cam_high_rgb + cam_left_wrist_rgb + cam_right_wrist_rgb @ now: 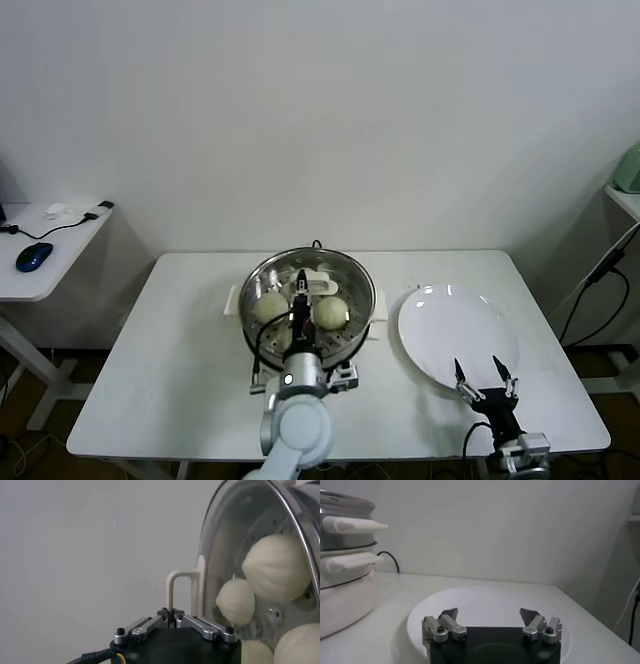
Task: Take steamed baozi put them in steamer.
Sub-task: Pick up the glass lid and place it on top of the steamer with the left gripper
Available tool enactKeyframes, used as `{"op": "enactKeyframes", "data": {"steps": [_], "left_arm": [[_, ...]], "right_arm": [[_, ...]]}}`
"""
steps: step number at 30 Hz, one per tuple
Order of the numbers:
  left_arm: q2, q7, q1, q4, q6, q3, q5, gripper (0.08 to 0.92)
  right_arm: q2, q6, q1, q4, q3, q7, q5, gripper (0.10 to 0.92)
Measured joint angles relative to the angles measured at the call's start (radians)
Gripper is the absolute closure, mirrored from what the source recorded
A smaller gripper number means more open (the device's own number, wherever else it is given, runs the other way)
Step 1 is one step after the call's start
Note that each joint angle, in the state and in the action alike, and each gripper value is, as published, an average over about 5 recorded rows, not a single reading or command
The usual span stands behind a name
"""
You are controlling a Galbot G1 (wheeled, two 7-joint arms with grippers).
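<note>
The steamer [252,290] stands mid-table with cream-white baozi inside; two show clearly [270,305] [332,312]. My left gripper [300,292] is over it, shut on the cream handle [180,586] of the round glass lid [225,540]. In the left wrist view the gripper [171,616] pinches the handle, and several baozi [277,567] [235,601] show through the glass. I cannot tell whether the lid rests on the steamer or hangs just above it. My right gripper [485,378] [489,615] is open and empty over the near edge of the white plate.
The flat white plate [455,325] [485,597] lies right of the steamer [340,530] with nothing on it. A black cord runs behind the steamer. A side table with a blue mouse [33,256] stands at the left. Cables and a shelf are at the far right.
</note>
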Motion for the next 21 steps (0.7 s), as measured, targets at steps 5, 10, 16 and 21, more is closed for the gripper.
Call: {"op": "enactKeyframes", "data": {"steps": [5, 10, 16, 21], "left_arm": [[0.007, 0.001, 0.003, 0.005, 0.001, -0.003, 0.001, 0.865], [0.013, -0.001, 0.006, 0.004, -0.008, -0.004, 0.0, 0.865], [0.024, 0.003, 0.012, -0.005, -0.023, -0.003, -0.009, 0.775], [0.034, 0.013, 0.02, -0.027, -0.028, 0.0, -0.023, 0.628]], "right_arm": [[0.004, 0.005, -0.002, -0.002, -0.001, -0.001, -0.008, 0.203], [0.011, 0.015, -0.002, -0.003, -0.001, -0.003, -0.02, 0.203], [0.015, 0.016, -0.003, 0.003, -0.003, -0.008, -0.029, 0.203], [0.013, 0.01, -0.004, 0.012, -0.003, -0.014, -0.032, 0.203]]}}
